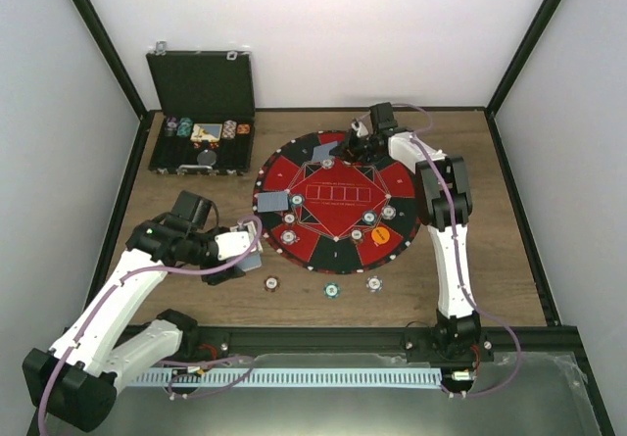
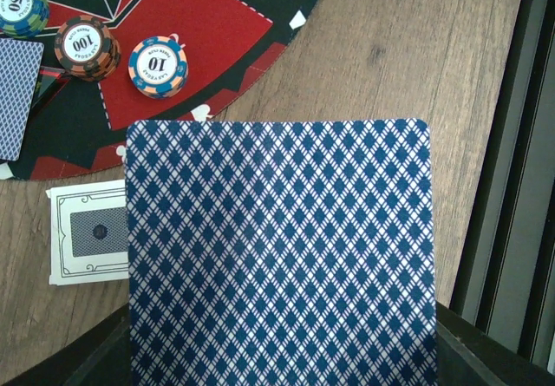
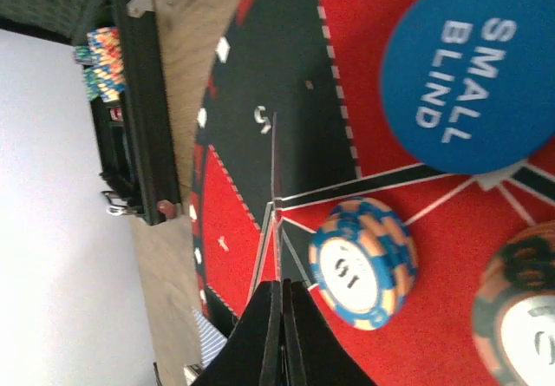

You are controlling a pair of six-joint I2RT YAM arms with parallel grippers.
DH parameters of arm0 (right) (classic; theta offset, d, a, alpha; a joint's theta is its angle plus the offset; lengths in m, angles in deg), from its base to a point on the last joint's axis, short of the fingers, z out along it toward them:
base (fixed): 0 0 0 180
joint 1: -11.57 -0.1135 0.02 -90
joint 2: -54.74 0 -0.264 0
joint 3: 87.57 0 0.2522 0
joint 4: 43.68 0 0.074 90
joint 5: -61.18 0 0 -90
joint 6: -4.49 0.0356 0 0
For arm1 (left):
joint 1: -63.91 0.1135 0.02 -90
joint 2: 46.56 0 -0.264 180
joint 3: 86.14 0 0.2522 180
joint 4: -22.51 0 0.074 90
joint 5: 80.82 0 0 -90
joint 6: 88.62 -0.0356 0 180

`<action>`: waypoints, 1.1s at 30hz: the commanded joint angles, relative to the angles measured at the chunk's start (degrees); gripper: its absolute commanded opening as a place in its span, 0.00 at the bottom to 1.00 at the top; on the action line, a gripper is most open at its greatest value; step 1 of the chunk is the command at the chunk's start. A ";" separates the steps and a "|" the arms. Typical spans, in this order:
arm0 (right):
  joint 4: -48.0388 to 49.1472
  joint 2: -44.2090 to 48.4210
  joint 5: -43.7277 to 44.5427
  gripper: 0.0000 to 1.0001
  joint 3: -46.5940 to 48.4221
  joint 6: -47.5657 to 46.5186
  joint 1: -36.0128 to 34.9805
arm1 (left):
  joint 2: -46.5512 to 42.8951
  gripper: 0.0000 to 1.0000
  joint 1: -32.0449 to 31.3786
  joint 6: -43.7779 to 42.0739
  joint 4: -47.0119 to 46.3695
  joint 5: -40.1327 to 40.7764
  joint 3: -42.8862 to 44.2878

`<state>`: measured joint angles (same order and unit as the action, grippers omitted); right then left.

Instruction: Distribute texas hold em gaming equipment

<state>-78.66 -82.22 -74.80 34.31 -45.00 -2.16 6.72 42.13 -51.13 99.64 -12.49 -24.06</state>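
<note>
Clamped on a deck of cards whose long axis points ahead, the left pincer (image 1: 235, 262) sits just off the mat's (image 2: 217, 39) near-left edge; the right pincer (image 3: 279, 286) pinches a single card (image 3: 273, 169) edge-on.

We find the mat (image 1: 336, 199) in the middle of the desk (image 1: 490, 260), with the case (image 1: 201, 113) behind it to the left. Chips (image 1: 290, 236) lie spread on the mat, and three loose chips (image 1: 332, 290) sit in a row on the desk before it. A deck of cards hangs in the left pincer (image 1: 245, 260) beside the mat's near-left edge. A single card (image 3: 274, 169) is in the right pincer (image 3: 279, 295) over the mat's far side.
</note>
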 commanded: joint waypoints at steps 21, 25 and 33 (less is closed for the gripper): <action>-8.32 10.70 8.14 0.54 -2.71 -6.13 0.21 | -1.23 0.06 0.19 -0.47 1.71 -1.61 1.32; -7.31 18.16 9.45 0.55 -9.38 -6.56 -0.09 | -1.25 0.06 0.19 -0.40 1.74 -2.10 1.49; 4.94 37.99 5.21 0.66 -34.32 -2.02 -9.30 | -0.98 0.06 0.20 -0.05 0.96 -2.41 2.01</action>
<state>-80.97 -53.00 -66.56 10.82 -49.81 -5.16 5.80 42.13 -51.13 101.15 -13.02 -24.04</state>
